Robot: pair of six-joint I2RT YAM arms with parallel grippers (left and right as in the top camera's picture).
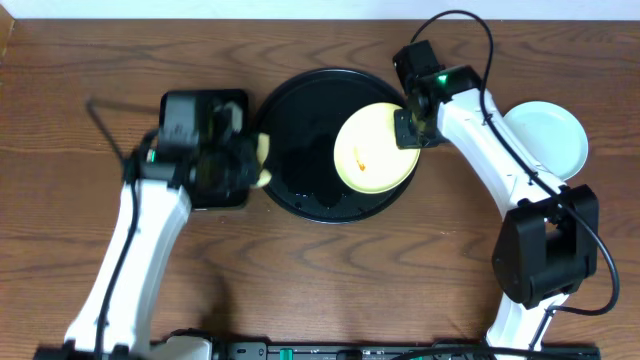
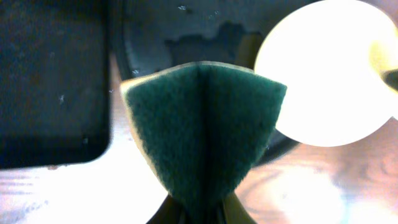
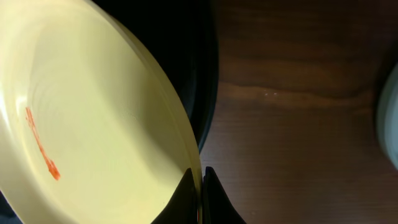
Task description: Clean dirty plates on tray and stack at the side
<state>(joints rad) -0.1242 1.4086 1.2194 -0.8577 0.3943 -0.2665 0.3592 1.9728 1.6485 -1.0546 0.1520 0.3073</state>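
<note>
Near the counter's far edge, the yellow plate (image 1: 368, 155) is held above the black tray (image 1: 300, 130), a mint plate (image 1: 548, 135) toward the right edge. Left wrist view: the left gripper (image 2: 202, 210) squeezes a green sponge (image 2: 205, 124). Right wrist view: the right gripper (image 3: 200, 186) clamps the yellow plate's rim.

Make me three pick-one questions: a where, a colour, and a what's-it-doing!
1. Where is the mint-green plate?
A. on a chair
B. on the wooden table, right of the round black tray
C. in a sink

2. What colour is the smear on the yellow plate?
A. orange
B. blue
C. purple

3. The left tool is
A. open
B. holding a cup
C. shut on a sponge

Answers: B, it sits on wood past the tray's right edge; A, the right wrist view shows an orange streak; C, the tool pinches the folded sponge.
</note>
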